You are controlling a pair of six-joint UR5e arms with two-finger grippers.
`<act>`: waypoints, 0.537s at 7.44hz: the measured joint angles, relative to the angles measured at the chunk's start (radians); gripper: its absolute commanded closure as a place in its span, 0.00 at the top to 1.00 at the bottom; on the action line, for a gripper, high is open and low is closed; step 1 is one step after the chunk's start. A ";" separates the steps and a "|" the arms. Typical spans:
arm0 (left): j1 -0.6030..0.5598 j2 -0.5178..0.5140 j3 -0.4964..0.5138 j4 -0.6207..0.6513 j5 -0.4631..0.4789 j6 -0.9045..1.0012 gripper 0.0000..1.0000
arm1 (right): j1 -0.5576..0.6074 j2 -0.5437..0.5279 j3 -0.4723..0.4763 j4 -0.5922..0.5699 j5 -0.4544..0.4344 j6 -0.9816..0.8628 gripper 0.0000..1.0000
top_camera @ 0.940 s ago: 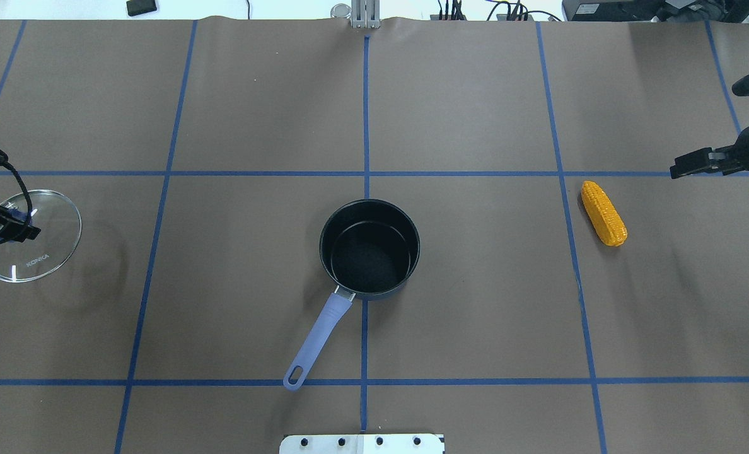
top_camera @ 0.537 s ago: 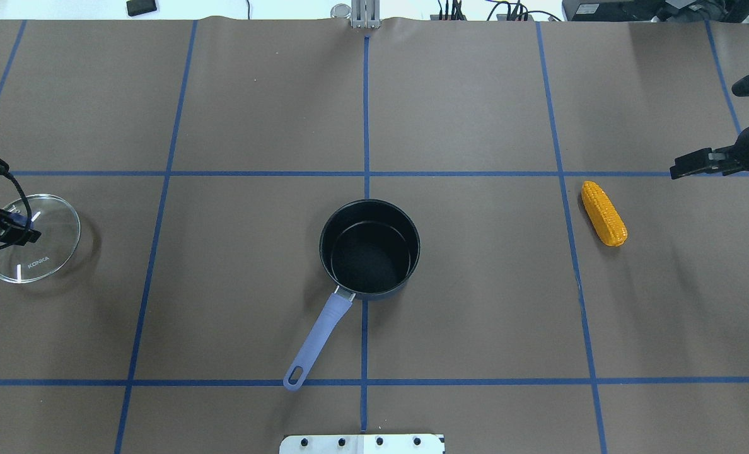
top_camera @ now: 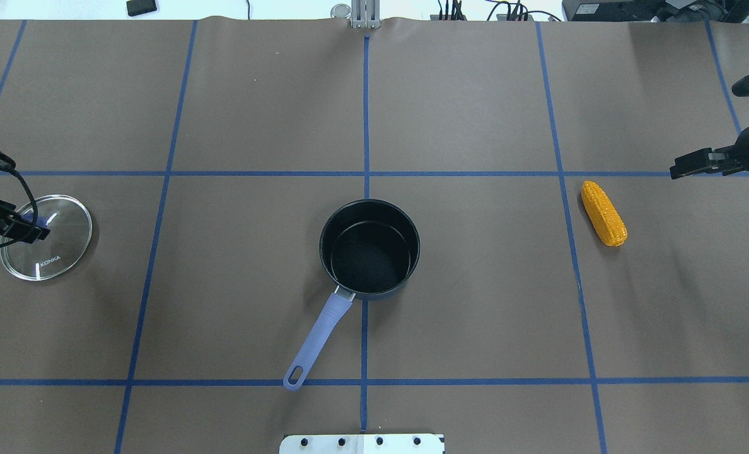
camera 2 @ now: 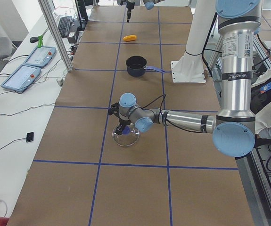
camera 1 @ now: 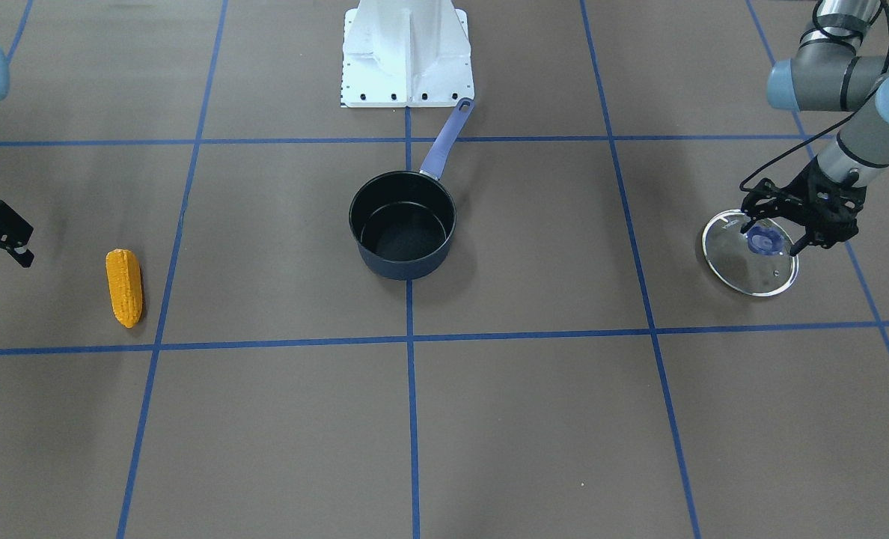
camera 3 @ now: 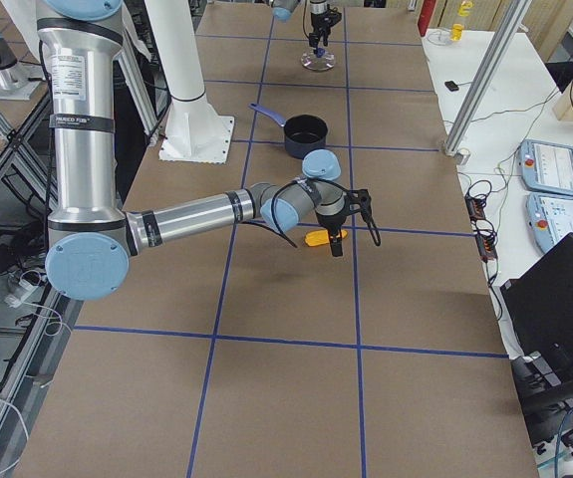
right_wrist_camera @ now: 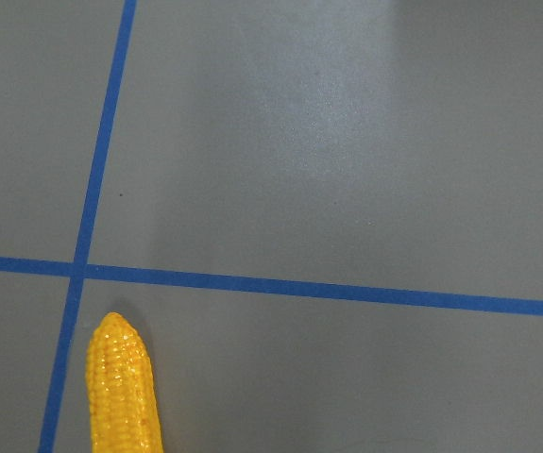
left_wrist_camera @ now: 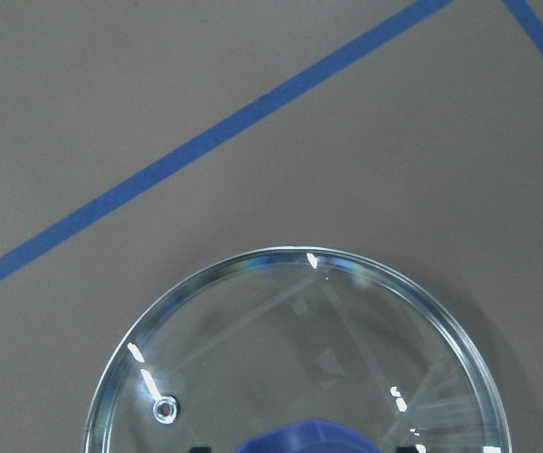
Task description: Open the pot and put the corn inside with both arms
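The pot (top_camera: 369,249) is seen open at the middle of the table (top_camera: 475,353), its handle pointed toward the robot's base. The lid (top_camera: 45,236) is seen low at the table's far left, well apart from the pot, with the left gripper (camera 1: 771,238) opening around its blue knob (left_wrist_camera: 318,436). Whether the glass rim is fully seated on the table cannot be told. The risk is judged to lie with the corn (top_camera: 603,213). Its rounded, tapered body could be squeezed out or rolled aside if pinched off-centre. Being not much shorter than the pot's mouth, it could also be left propped on the rim unless tipped in end first.

The corn is found lying flat on the robot's right, well apart from the pot, just beside a blue tape line (top_camera: 573,252). The right gripper (top_camera: 696,162) is held near it but not over it: only part of the cob is caught at the lower left of the right wrist view. That gripper is spread wide open.
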 measured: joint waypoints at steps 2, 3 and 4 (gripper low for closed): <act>-0.044 -0.006 -0.006 0.038 -0.042 0.004 0.99 | -0.002 0.000 0.002 0.000 0.001 0.000 1.00; -0.129 -0.012 -0.016 0.111 -0.066 0.035 0.99 | -0.003 0.000 0.003 0.000 0.001 0.000 1.00; -0.230 -0.018 -0.026 0.202 -0.078 0.124 0.99 | -0.004 0.000 0.004 0.000 0.001 0.000 1.00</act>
